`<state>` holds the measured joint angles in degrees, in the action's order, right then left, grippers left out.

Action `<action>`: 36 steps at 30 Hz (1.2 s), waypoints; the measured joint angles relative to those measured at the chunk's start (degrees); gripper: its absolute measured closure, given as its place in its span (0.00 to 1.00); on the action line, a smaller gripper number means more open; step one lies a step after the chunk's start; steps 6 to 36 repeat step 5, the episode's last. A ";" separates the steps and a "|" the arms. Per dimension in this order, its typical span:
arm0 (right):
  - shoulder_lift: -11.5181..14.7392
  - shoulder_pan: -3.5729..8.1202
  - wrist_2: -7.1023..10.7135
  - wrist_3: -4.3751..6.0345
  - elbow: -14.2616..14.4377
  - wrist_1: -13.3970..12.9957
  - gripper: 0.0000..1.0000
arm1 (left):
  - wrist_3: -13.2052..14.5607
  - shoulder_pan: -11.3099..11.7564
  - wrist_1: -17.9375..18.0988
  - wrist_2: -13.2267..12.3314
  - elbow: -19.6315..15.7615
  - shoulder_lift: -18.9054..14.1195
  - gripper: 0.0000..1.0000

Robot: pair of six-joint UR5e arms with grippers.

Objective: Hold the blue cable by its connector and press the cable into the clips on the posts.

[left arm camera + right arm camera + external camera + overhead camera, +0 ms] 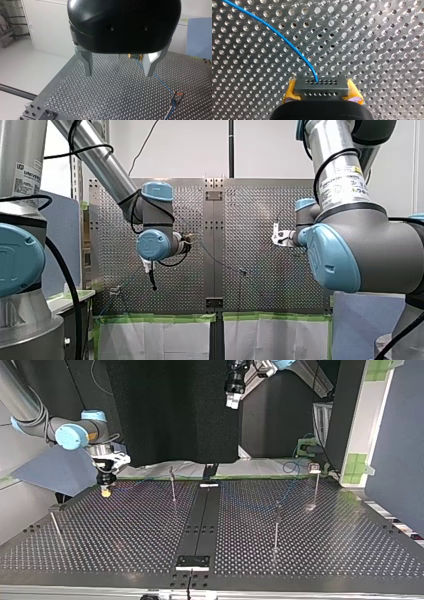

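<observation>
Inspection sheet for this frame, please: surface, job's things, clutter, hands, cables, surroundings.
Surface: perforated table with a dark centre strip.
Job's things: four thin posts stand upright; the connector is gripped.
Clutter: nothing seen.
Hands: my right hand is shut on the connector, with a yellow pad on either side of it. My left hand is open and empty above the table.
Cables: the blue cable leaves the connector and curves away over the table. I cannot tell whether it is seated in any clip.
Surroundings: black curtain; green tape along the table's edge.
</observation>
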<state>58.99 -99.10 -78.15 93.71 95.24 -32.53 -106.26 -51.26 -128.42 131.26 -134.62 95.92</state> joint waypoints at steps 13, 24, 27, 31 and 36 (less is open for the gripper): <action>0.00 0.00 0.00 0.00 0.00 0.00 1.00 | 0.00 0.00 0.00 0.00 0.00 0.00 0.00; 0.00 0.00 0.00 0.00 0.00 0.00 1.00 | 0.00 0.00 0.00 0.00 0.00 0.00 0.00; 0.00 0.00 0.00 0.00 0.00 0.00 1.00 | 0.00 0.00 0.00 0.00 0.00 0.00 0.00; 0.00 0.00 0.00 0.00 0.00 0.00 1.00 | 0.00 0.00 0.00 0.00 0.00 0.00 0.00; 0.00 0.00 0.00 0.00 0.00 0.00 1.00 | 0.00 0.00 0.00 0.00 0.00 0.00 0.00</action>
